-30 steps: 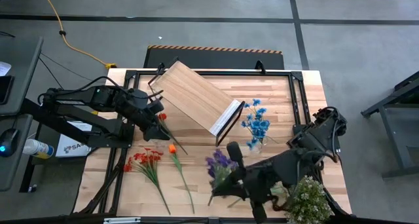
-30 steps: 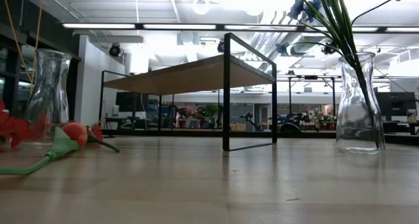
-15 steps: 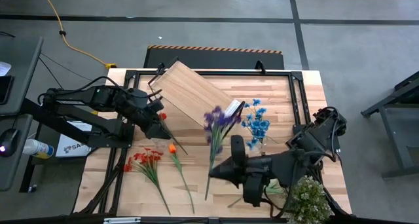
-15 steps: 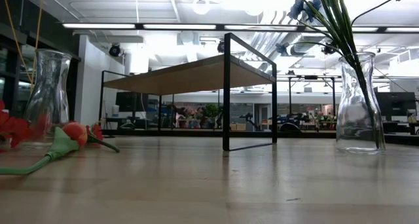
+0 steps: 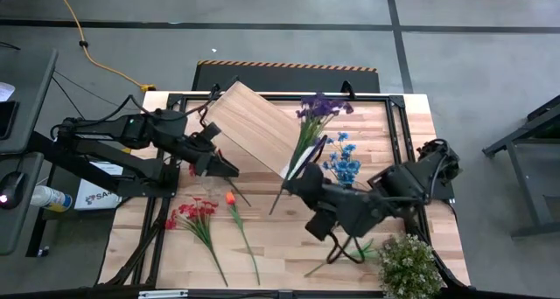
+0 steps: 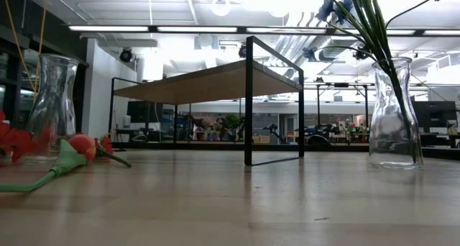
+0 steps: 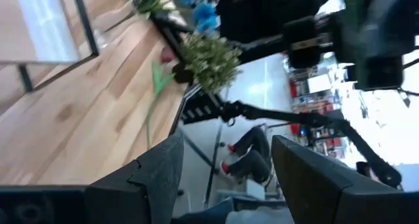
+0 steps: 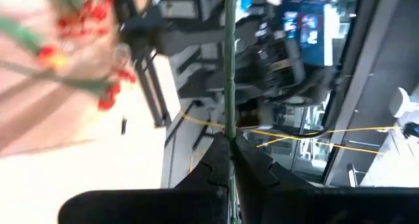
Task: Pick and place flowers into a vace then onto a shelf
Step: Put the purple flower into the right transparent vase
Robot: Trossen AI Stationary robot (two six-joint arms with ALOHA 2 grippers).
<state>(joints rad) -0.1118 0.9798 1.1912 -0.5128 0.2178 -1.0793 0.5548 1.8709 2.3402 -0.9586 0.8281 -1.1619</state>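
My right gripper is above the table's middle, shut on a purple flower. The flower's bloom is over the shelf's far right corner. Its bare stem end points toward the near edge. Blue flowers stand in a glass vase. Red sprays and an orange tulip lie flat on the table at the near left. An empty glass vase stands at the left. My left gripper hovers open left of the shelf, with nothing between its fingers. My right gripper pinches the purple flower's green stem between its two shut fingers, partway along the stem and below the bloom. The fingers lie across the stem. The flower is lifted clear of the table. Its bloom end reaches toward the far edge and its bare end toward the near edge.
A bushy green plant with whitish blossoms sits at the near right corner, beside my right arm. The shelf stands at a slant across the table's far middle on its black frame. Bare wood lies between the tulip and my right arm.
My right gripper has rolled over and swung toward the far edge. It has turned the purple flower about, so the bloom went from the near side of the table to over the shelf's far corner. My left gripper has tipped upward a little, staying open.
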